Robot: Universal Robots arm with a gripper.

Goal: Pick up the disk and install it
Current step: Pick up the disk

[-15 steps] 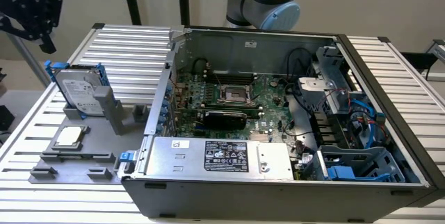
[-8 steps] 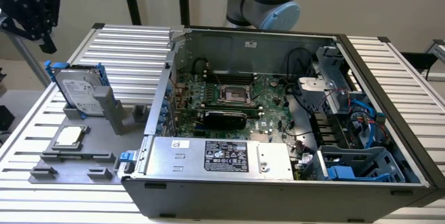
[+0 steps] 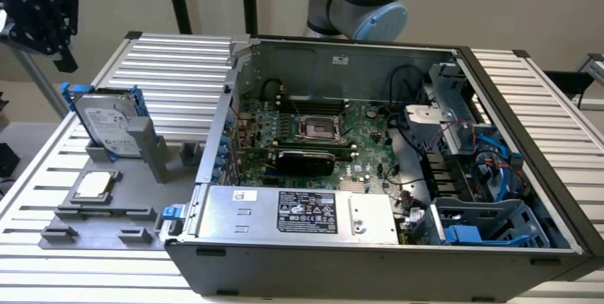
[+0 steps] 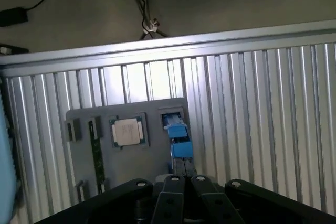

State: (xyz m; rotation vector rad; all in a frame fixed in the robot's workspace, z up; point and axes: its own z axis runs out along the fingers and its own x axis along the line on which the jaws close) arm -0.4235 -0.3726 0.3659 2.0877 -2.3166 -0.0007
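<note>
Here, the fingers point(image 4: 175, 184) are pressed shut with nothing between them, up above the grey holder point(image 3: 106, 220) on the ribbed bench point(image 3: 179, 71). The disk point(image 3: 109, 124) stands upright in that holder, beside the open computer case point(image 3: 378, 265), with a chip point(image 3: 95, 186) near it.

Robotics lab: opened PC case point(image 3: 378, 265), slotted aluminium bench point(image 3: 175, 56), robot arm point(image 3: 363, 3).
</note>
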